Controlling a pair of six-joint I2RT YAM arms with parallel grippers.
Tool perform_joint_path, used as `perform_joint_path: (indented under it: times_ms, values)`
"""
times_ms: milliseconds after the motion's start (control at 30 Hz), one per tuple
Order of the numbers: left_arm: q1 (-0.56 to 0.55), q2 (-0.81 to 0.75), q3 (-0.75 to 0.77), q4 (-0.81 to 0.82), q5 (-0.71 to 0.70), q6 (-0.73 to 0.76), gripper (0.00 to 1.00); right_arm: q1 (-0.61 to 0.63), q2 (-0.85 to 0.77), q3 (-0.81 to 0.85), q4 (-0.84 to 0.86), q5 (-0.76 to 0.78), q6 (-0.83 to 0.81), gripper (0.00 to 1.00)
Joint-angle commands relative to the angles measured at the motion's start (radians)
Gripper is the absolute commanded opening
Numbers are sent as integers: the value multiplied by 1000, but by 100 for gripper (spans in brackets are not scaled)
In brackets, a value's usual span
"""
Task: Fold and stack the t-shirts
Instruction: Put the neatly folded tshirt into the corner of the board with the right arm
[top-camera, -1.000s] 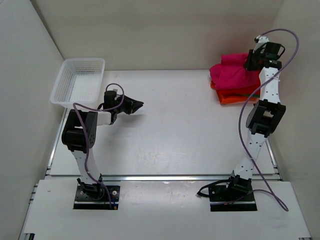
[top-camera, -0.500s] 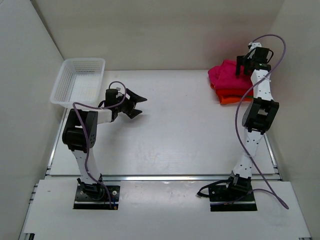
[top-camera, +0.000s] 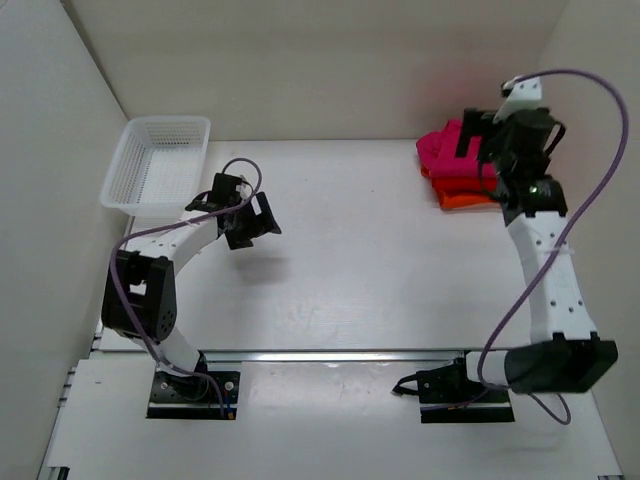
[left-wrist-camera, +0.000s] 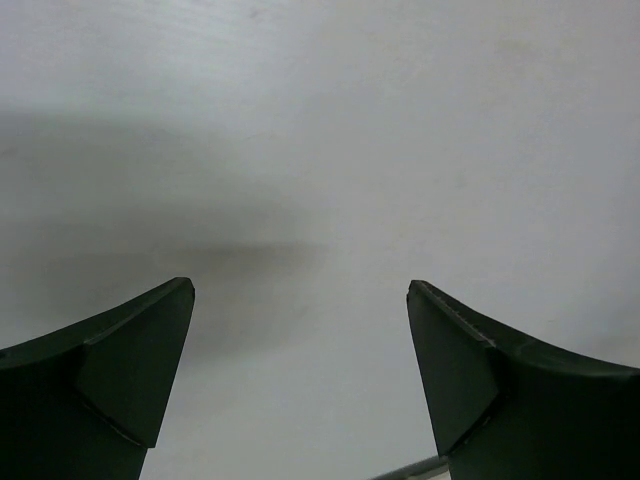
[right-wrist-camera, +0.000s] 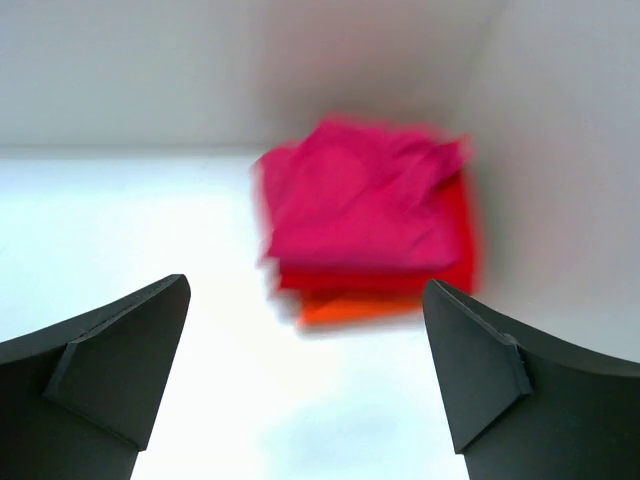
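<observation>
The folded t-shirts lie stacked at the table's back right corner: a magenta-pink one (top-camera: 443, 150) on top, a red one (top-camera: 436, 175) under it and an orange one (top-camera: 465, 200) at the bottom. The right wrist view shows the same pile ahead, blurred: magenta (right-wrist-camera: 360, 200), red (right-wrist-camera: 385, 275), orange (right-wrist-camera: 345, 308). My right gripper (top-camera: 476, 140) (right-wrist-camera: 306, 283) hangs open above the pile's near edge, holding nothing. My left gripper (top-camera: 255, 226) (left-wrist-camera: 300, 284) is open over bare table left of centre, also empty.
A white mesh basket (top-camera: 170, 121) stands at the back left, just behind the left arm. The enclosure's walls close in on the left, back and right; the right wall runs close beside the pile.
Both grippers have opened wide. The right arm has lifted off the pile and drawn back toward me. The left gripper has tipped down toward the table.
</observation>
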Motion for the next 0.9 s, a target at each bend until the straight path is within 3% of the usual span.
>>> perform_joint_path:
  times_ms: [0, 100, 167, 300, 367, 467, 633, 700, 867]
  values:
    - [7, -131, 5, -253, -229, 215, 99, 143, -67, -229, -99, 28, 130, 99]
    - [65, -286, -101, -267, -217, 221, 99, 234, -152, -426, -132, -17, 219, 99]
    - [79, -392, -192, -201, -133, 276, 98, 266, -195, -549, -134, -52, 259, 99]
    - [21, -561, -287, -177, -119, 299, 99, 289, -264, -641, -139, -84, 282, 99]
    - [-8, -595, -316, -180, -62, 325, 98, 291, -285, -656, -137, -92, 296, 99]
    - [-55, -609, -331, -221, -112, 342, 98, 306, -319, -687, -126, -133, 307, 100]
    - [10, -710, -374, -223, -73, 373, 99, 315, -342, -787, -99, -133, 305, 99]
    - [0, -777, -368, -223, -137, 396, 99, 298, -371, -820, -81, -152, 305, 99]
    - [12, -805, -351, -261, -119, 471, 99, 295, -433, -885, -56, -173, 307, 99]
